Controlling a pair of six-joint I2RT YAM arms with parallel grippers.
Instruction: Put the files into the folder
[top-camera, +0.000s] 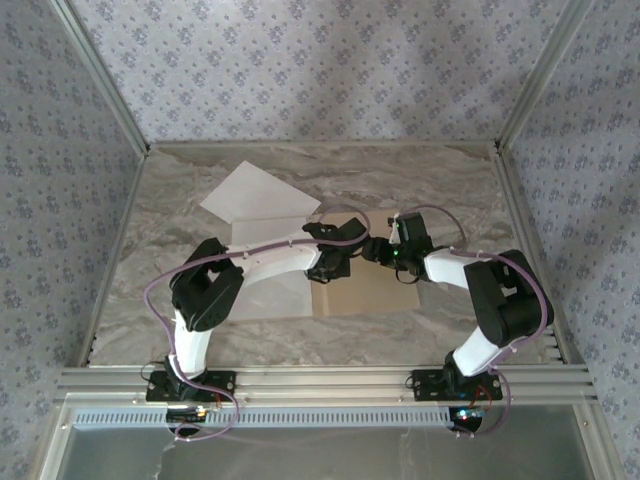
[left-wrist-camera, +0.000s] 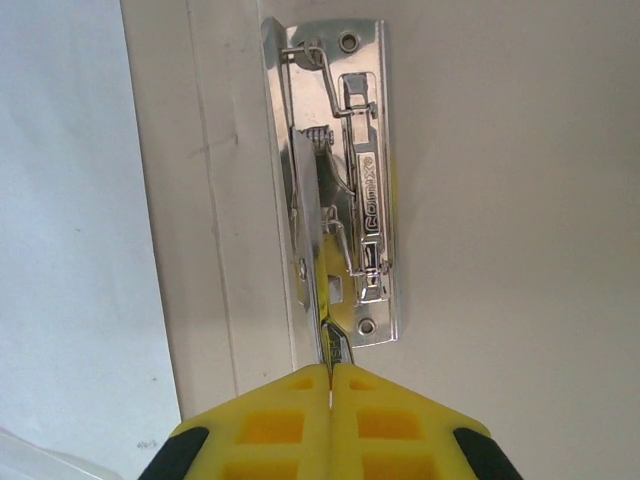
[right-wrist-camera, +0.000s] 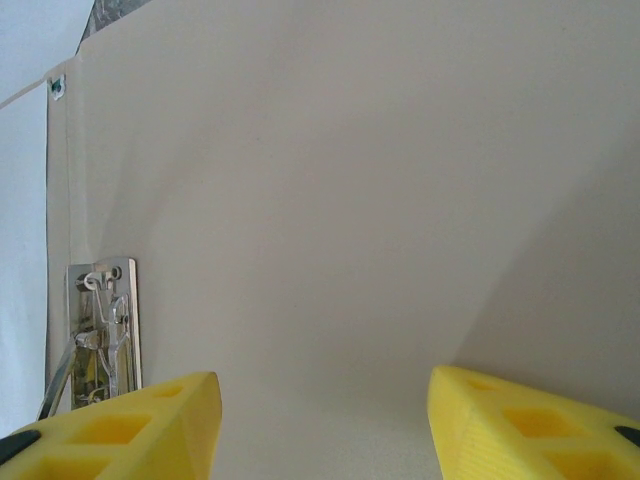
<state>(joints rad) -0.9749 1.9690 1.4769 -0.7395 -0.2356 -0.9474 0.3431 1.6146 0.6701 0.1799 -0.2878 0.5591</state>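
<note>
two grippers over open folder (top-camera: 372, 290). left gripper (left-wrist-camera: 330, 374): fingers (left-wrist-camera: 275, 425) pressed fully together, thin lever end of metal clip (left-wrist-camera: 365, 180) pinched at tips; clip body runs straight ahead of tips. file sheet (left-wrist-camera: 70, 200) left of fingers, past spine crease. right gripper (right-wrist-camera: 325, 390): jaws about half apart, nothing between; bare folder panel under and ahead, clip just left of left finger. second file sheet (top-camera: 256, 190) farther ahead-left of left fingers, tilted.

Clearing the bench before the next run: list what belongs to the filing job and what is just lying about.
Job:
- folder
- metal clip
- far white sheet
- near white sheet
- left gripper
- right gripper

Not the job (fixtures, not loose clutter):
- marble table
- patterned walls
- aluminium rail
</note>
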